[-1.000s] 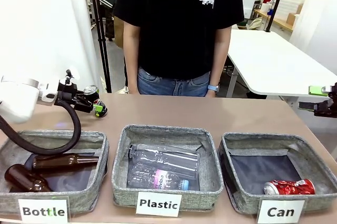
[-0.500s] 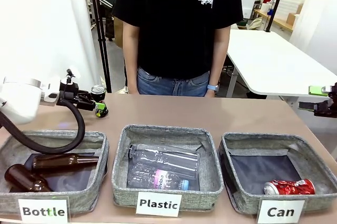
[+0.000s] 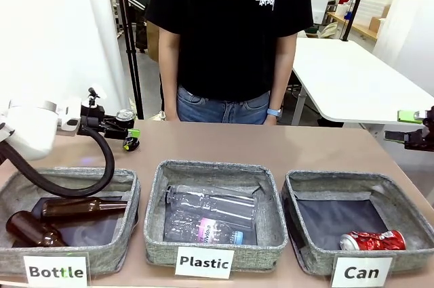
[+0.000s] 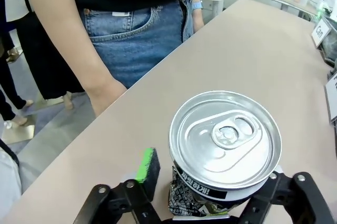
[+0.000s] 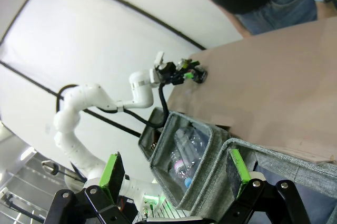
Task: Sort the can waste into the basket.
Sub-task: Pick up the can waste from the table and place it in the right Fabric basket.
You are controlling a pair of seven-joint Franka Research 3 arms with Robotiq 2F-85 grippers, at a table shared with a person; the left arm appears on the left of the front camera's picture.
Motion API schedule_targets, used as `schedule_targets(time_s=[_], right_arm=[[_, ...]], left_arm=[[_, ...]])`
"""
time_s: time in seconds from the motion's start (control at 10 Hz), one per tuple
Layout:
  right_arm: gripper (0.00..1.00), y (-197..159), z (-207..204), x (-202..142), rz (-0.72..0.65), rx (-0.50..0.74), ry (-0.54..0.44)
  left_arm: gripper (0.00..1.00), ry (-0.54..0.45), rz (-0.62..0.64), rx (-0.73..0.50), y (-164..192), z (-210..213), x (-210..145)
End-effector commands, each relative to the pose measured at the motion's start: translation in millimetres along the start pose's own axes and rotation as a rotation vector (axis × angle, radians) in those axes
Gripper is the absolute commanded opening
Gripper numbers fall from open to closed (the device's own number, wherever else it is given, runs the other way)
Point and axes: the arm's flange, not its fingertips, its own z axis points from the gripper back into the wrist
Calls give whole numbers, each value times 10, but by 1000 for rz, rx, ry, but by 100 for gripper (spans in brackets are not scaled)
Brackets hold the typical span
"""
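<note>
Baskets line the near edge of the brown table: the grey one labelled "Can" sits rightmost and holds a crushed red can lying on its side in the near corner. To the left of the "Can" basket is the "Plastic" basket with clear plastic bottles, and left again the "Bottle" basket with brown glass bottles. Beyond the "Bottle" basket, well apart from the "Can" basket, the left gripper has its jaws narrowed around a dark can standing upright on the table, silver top up; whether the green pad presses its side cannot be told. The right gripper hangs wide open with nothing between its fingers, up in the air past the far right corner of the "Can" basket. A person in a black T-shirt stands at the far side.
</note>
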Motion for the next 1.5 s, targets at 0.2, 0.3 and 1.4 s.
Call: schedule_targets(time_s=[0.2, 0.3, 1.4], right_arm=[[100, 10, 16, 18, 16, 7, 5], [100, 10, 16, 18, 16, 7, 5], [100, 10, 16, 18, 16, 7, 5]], left_arm=[[0, -30, -40, 27, -9, -6, -11], [0, -30, -38, 29, -6, -3, -8], [0, -27, -70, -403, -963, 2140, 1063]])
